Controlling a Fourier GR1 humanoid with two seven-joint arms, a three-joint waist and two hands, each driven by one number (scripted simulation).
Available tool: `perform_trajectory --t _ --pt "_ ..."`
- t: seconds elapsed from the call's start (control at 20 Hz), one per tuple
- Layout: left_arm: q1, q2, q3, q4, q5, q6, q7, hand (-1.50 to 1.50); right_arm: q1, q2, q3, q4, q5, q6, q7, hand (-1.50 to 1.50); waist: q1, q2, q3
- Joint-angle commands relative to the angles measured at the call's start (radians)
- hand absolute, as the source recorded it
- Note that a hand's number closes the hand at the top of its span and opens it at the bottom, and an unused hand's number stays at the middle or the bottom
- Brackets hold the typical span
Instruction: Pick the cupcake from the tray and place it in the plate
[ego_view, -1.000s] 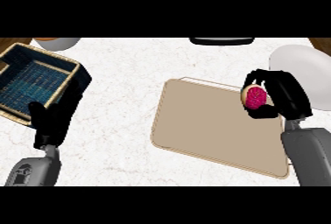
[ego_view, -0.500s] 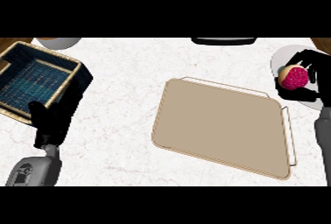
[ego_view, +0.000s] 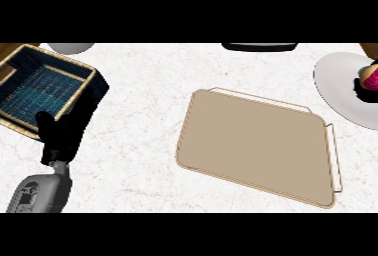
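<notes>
The pink-topped cupcake (ego_view: 370, 76) shows at the right edge, over the white plate (ego_view: 336, 90). Only a few black fingers of my right hand (ego_view: 363, 93) are in view there, curled at the cupcake's underside; the rest of that hand is cut off by the edge. The tan tray (ego_view: 255, 145) lies in the middle of the counter with nothing on it. My left hand (ego_view: 59, 137) rests open at the lower left, fingers up, beside the basket.
A wicker basket with a dark blue lining (ego_view: 44, 87) stands at the upper left, close to my left hand. A grey round object (ego_view: 71, 47) and a black object (ego_view: 260, 46) sit at the counter's far edge.
My right hand has carried the cupcake further right, off the tray and over the plate, and is now mostly out of view. The left hand has not moved.
</notes>
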Motion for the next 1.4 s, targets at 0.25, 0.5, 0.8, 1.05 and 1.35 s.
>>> perform_trajectory --t 0.25,0.5,0.8,1.05,1.35 --pt "-0.037 -0.026 -0.014 0.030 -0.016 0.007 -0.005 0.00 -0.109 -0.189 -0.012 0.455 0.071 -0.003 -0.187 1.50 0.020 0.013 0.002" --pt "-0.022 -0.038 -0.032 -0.019 -0.020 0.010 0.009 0.00 -0.162 -0.228 -0.055 0.602 0.021 0.148 -0.196 -1.50 0.040 0.019 0.005" --pt "-0.055 -0.002 -0.003 0.000 0.001 -0.024 0.019 0.00 -0.148 -0.220 -0.066 0.647 0.016 0.097 -0.406 -1.50 0.037 0.020 0.006" --pt "-0.016 -0.011 0.000 -0.017 -0.008 -0.002 0.021 0.00 -0.192 -0.231 -0.160 0.611 -0.106 0.192 -0.591 -1.50 0.016 0.006 0.004" --pt "0.012 -0.015 -0.003 -0.029 -0.004 -0.015 0.001 0.00 -0.283 -0.252 -0.241 0.675 -0.216 0.375 -0.531 -1.50 0.015 0.003 0.001"
